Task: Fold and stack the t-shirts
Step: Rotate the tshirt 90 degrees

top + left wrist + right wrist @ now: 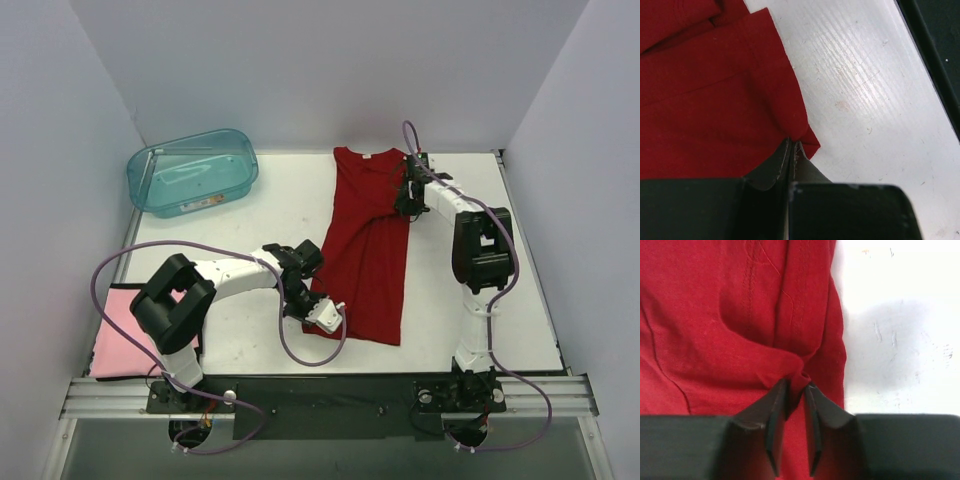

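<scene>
The left pincer (792, 149) is pinching and the right pincer (796, 386) is letting go of the partly folded dark red t-shirt (365, 250), while the pink t-shirt (118, 335) is lying apart, unstacked.

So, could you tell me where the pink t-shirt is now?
In the top view, the pink t-shirt lies at the near left corner of the table, partly under the left arm, left of the dark red t-shirt.

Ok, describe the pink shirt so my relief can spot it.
Start at the white table and go to its near left corner, by the base of the left arm. The pink shirt lies flat there, partly hidden by that arm. It is pale, unlike the dark red shirt mid-table and the teal tub far left.
</scene>
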You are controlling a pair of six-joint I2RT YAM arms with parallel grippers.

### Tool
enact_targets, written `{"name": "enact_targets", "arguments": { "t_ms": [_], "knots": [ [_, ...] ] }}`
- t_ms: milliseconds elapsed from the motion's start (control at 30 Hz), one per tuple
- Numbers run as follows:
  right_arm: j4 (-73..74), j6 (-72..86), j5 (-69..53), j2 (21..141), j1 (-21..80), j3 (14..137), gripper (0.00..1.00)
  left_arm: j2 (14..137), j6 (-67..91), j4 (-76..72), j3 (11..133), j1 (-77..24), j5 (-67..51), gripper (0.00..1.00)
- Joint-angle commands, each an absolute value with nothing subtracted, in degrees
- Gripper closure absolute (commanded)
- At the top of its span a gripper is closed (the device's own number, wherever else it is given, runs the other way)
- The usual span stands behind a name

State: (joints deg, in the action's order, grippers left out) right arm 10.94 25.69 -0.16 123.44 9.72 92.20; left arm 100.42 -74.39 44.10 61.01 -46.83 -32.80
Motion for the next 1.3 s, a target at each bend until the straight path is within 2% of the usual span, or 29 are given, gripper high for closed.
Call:
{"name": "enact_targets", "arguments": {
  "t_ms": [0,100,267,367,467,700,800,867,967,1033,1267],
  "knots": [
    [10.9,32.43,-0.18,119.63,8.79,89.04,0.78,99.93,-73.74,45.09,62.05,-47.37,-33.58,1.0],
    [11.6,33.57,3.24,117.16,8.61,85.7,0.73,99.84,-73.83,45.61,62.23,-47.37,-33.31,1.0],
    [15.64,36.12,6.5,116.11,5.98,82.63,0.75,99.76,-74.62,47.9,62.93,-47.37,-33.13,1.0],
    [14.25,35.69,3.01,114.53,3.7,80.69,0.74,99.76,-74.62,47.9,62.75,-47.37,-33.31,1.0],
    [12.04,30.08,-2.0,112.94,3.6,80.68,0.69,100.02,-74.62,47.99,62.84,-47.37,-33.49,1.0],
    [10.72,23.74,-11.57,110.22,3.95,83.67,0.7,100.11,-72.87,48.86,63.81,-47.37,-33.4,1.0],
    [15.54,20.32,-12.83,107.07,5.88,83.32,0.69,99.84,-71.11,49.92,64.42,-47.46,-33.75,1.0],
    [22.73,20.48,-9.42,104.34,7.55,82.18,0.69,99.41,-69.35,50.97,64.95,-47.81,-34.63,1.0],
    [30.74,23.62,-5.37,95.92,10.1,72.91,0.67,98.27,-66.2,52.03,64.95,-49.04,-34.8,1.0],
    [32.86,26.17,-5.1,89.6,12.21,64.3,0.61,97.21,-63.65,51.86,63.99,-50.62,-35.24,1.0],
    [37.88,34.71,-8.77,75.86,20.83,45.2,0.52,95.45,-56.69,49.75,60.73,-54.67,-39.89,1.0]
  ]
}}
